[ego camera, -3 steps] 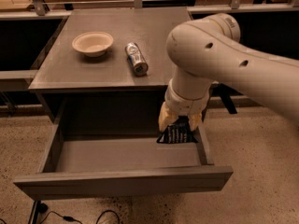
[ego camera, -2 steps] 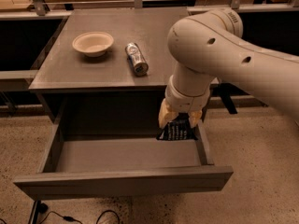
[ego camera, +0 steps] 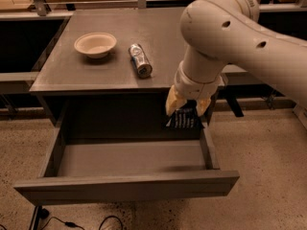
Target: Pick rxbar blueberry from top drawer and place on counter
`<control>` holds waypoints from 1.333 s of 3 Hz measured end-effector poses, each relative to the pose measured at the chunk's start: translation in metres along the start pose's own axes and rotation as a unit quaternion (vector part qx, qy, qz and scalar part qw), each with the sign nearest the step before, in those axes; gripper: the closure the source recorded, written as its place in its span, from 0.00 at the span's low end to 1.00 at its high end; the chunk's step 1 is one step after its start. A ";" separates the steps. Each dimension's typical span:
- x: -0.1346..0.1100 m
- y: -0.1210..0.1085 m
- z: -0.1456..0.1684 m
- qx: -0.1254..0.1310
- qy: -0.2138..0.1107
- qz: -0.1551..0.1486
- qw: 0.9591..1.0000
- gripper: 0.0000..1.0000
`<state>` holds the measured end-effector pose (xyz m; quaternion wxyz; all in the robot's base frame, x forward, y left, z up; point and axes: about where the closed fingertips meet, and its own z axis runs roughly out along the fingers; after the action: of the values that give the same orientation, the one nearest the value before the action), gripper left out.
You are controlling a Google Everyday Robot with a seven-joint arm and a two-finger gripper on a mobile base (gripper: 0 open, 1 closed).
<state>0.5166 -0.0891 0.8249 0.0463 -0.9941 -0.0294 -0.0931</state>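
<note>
My gripper (ego camera: 186, 106) hangs over the back right corner of the open top drawer (ego camera: 127, 183), just below the counter's front edge. Its yellowish fingers (ego camera: 172, 102) are shut on the rxbar blueberry (ego camera: 183, 120), a dark wrapper with pale lettering that dangles below the fingers, lifted above the drawer floor. The grey counter (ego camera: 158, 47) lies behind and above. My big white arm covers the counter's right part.
A pale bowl (ego camera: 95, 44) sits on the counter at the left. A silver can (ego camera: 139, 60) lies on its side near the counter's middle. Wooden surfaces with metal posts run along the back. Cables lie on the speckled floor below the drawer.
My gripper has risen a little with the bar in it, from low in the drawer's corner to near the counter's edge height.
</note>
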 end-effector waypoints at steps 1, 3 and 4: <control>0.072 0.014 -0.037 0.012 0.063 0.026 0.998 1.00; 0.150 0.036 -0.059 -0.002 0.137 0.041 0.990 1.00; 0.185 0.041 -0.048 -0.001 0.146 0.028 0.989 0.98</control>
<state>0.6921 -0.1255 0.9034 0.0513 -0.9705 0.0052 -0.2355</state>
